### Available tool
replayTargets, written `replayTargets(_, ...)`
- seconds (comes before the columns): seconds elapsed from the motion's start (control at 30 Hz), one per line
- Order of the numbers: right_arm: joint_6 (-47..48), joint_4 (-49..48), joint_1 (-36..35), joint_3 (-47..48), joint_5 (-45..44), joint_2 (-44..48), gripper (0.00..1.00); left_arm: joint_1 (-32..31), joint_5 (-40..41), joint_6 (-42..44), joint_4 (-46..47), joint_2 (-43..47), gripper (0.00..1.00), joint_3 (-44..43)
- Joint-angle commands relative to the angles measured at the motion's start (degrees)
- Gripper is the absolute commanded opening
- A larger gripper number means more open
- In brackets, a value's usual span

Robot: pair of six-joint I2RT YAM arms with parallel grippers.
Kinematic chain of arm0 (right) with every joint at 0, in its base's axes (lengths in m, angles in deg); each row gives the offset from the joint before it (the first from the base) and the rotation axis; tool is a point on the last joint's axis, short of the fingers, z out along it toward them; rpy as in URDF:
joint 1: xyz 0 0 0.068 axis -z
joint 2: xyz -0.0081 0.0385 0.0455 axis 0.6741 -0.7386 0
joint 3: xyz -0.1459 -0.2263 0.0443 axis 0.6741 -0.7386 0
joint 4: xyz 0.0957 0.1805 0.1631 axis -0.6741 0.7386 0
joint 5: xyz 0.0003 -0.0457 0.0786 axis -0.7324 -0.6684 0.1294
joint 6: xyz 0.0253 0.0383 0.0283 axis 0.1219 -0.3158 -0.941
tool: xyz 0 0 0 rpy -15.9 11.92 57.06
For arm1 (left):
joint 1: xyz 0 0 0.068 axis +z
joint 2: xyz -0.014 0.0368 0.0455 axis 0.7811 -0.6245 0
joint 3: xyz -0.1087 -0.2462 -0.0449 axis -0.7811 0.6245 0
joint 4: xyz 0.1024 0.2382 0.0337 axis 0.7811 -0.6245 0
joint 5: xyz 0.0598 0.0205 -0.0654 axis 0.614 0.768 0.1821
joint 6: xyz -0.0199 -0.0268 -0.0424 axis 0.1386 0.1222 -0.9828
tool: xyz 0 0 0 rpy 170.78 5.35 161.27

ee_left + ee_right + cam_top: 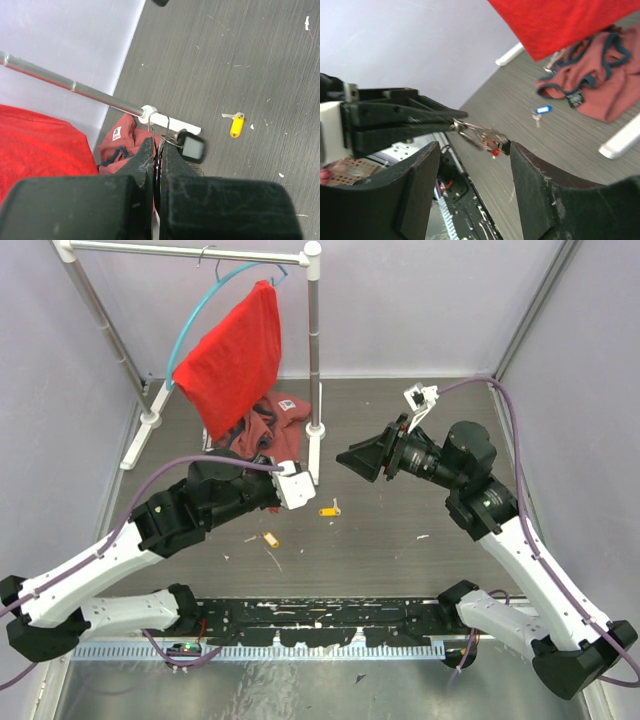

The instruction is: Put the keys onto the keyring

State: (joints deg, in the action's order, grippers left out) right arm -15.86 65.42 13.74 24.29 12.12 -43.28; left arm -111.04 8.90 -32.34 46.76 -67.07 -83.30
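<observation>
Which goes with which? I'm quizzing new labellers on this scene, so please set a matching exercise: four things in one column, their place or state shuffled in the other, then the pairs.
Things:
1. keyring
2. blue-tagged key
3. red cloth
4. right pincer

Place or state:
A. open
B. hanging from the rack
C. lying on the table near the maroon garment
D. clamped in the shut left pincer

Pairs: 1-D, 2-C, 3-B, 4-A.
</observation>
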Motion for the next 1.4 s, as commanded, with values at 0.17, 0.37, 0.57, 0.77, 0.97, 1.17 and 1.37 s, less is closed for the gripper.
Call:
replayTargets(0.17, -5.74, -6.74, -2.19, 4.01, 7.74, -5.52, 0.56, -1.86, -3.09, 4.26, 3.09, -2.44, 0.00, -4.79)
replayTargets(0.37, -3.44, -4.40, -6.71, 5.63, 4.61, -7.07, 0.54, -2.70, -3.16, 5.39, 3.53, -3.84, 0.00, -5.78)
replayTargets(0.57, -2.94, -3.52, -7.03, 5.79, 4.48, -7.14, 0.41, -3.04, -2.95, 5.86, 3.63, -4.15, 0.00, -5.64)
replayTargets(0.77, -3.02, -3.52, -7.34, 5.69, 5.20, -7.95, 0.31, -3.18, -2.66, 6.23, 3.63, -4.13, 0.00, -5.69)
replayTargets(0.97, -3.15, -3.77, -7.76, 6.46, 6.79, -9.12, 0.24, -3.19, -2.11, 6.36, 3.80, -4.33, 0.00, -5.48)
replayTargets(1.17, -3.26, -3.72, -7.99, 6.42, 8.12, -9.73, 0.21, -3.31, -0.61, 6.54, 4.41, -4.14, 0.00, -4.84)
replayTargets(1.37, -2.09, -3.85, -7.93, 7.02, 6.28, -8.93, 0.01, -3.25, 0.86, 5.22, 5.57, -3.24, 0.30, -3.74)
